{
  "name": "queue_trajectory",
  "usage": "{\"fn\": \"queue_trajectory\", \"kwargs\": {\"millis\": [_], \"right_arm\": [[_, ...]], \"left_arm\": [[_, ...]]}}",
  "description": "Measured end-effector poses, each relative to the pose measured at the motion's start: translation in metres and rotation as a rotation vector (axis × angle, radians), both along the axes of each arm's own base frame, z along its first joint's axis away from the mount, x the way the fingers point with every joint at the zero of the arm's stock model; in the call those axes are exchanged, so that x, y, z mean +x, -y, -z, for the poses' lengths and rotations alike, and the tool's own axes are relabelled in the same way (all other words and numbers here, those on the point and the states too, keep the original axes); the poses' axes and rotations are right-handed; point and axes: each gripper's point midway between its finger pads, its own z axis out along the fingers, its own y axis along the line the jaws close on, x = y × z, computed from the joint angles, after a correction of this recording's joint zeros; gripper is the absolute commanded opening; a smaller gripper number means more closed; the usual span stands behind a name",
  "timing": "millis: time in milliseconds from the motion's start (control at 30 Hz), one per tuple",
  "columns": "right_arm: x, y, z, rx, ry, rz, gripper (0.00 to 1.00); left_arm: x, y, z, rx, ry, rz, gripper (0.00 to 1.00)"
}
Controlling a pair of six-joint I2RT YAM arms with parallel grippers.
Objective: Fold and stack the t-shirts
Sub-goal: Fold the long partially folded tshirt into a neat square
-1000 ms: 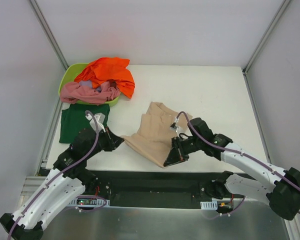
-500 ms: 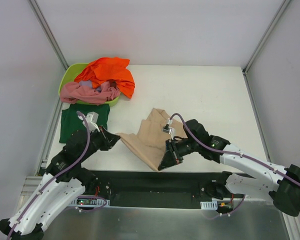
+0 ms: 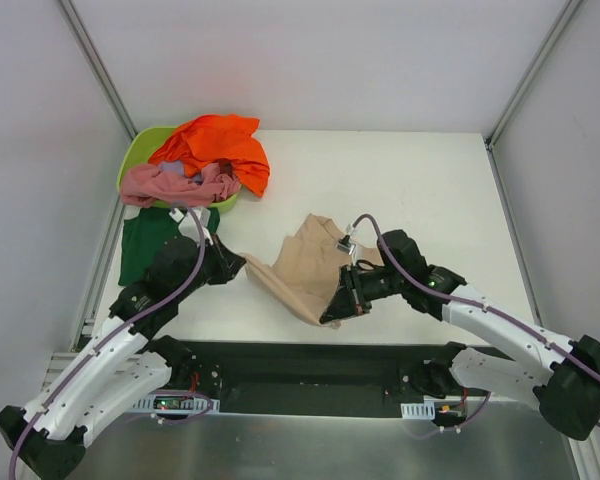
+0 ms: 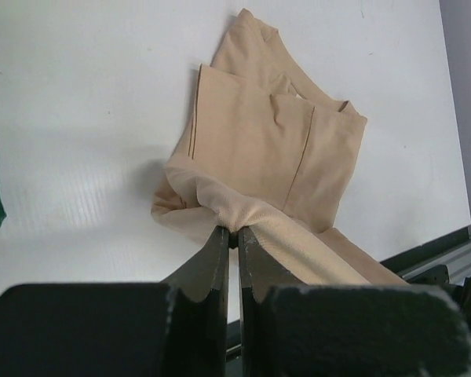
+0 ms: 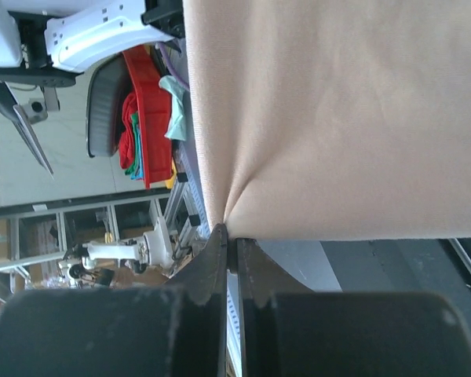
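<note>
The beige t-shirt [image 3: 302,272] lies partly folded in the middle near the table's front edge. My left gripper [image 3: 242,266] is shut on its left corner; the left wrist view shows the pinch [image 4: 234,232] with the shirt [image 4: 267,141] spread beyond. My right gripper [image 3: 330,316] is shut on its near edge and lifts it, the cloth [image 5: 337,118] filling the right wrist view above the pinch [image 5: 232,240]. The dark green t-shirt [image 3: 152,240] lies flat at the left. The orange t-shirt [image 3: 218,146] and the pink t-shirt [image 3: 175,186] are heaped over the tub.
A lime-green plastic tub [image 3: 145,148] stands at the back left under the orange and pink shirts. The white table [image 3: 430,200] ends in a black front rail [image 3: 300,360]. Grey walls with metal posts close in on both sides.
Both grippers, holding the beige shirt, have moved away from the front edge, drawing its near part back over the rest; the shirt is now more bunched.
</note>
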Motion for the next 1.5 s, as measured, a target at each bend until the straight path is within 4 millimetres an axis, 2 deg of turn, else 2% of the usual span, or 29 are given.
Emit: {"fn": "queue_trajectory", "kwargs": {"millis": [367, 667, 967, 1333, 1500], "right_arm": [[0.054, 0.031, 0.008, -0.025, -0.006, 0.183, 0.01], [0.089, 0.055, 0.020, -0.050, -0.022, 0.298, 0.01], [0.121, 0.076, 0.032, -0.068, -0.049, 0.396, 0.01], [0.161, 0.112, 0.067, -0.182, -0.061, 0.574, 0.01], [0.176, 0.126, 0.091, -0.243, -0.092, 0.644, 0.01]], "left_arm": [[0.049, 0.022, -0.004, 0.070, 0.001, -0.003, 0.00], [0.094, 0.053, -0.005, 0.114, -0.015, 0.021, 0.00], [0.133, 0.079, 0.003, 0.156, -0.037, 0.042, 0.00], [0.183, 0.125, 0.032, 0.183, -0.104, 0.112, 0.00], [0.201, 0.142, 0.058, 0.201, -0.145, 0.146, 0.00]]}}
